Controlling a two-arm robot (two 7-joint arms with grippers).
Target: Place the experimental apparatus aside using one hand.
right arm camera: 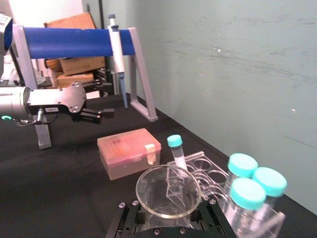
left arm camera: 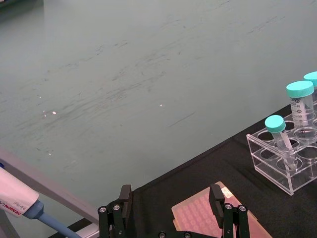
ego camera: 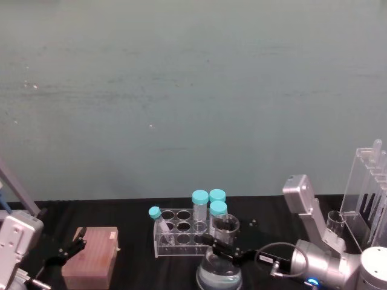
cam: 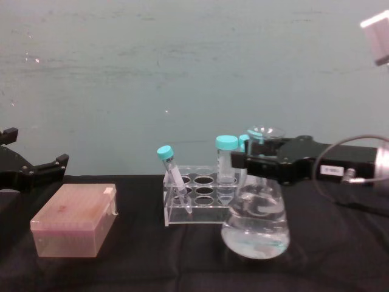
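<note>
The conical glass flask stands on the black table in front of the tube rack, with a little clear liquid in its base. My right gripper reaches in from the right and is shut on the flask's neck just below its open mouth. A small glass beaker and a tall clear acrylic rack stand at the far right. My left gripper hovers open at the left, near the pink box's far left corner and holding nothing.
A clear tube rack holding several teal-capped tubes stands directly behind the flask. A pink tip box lies at the left. A pipette stand with a blue bar is at the far left. The teal wall runs behind the table.
</note>
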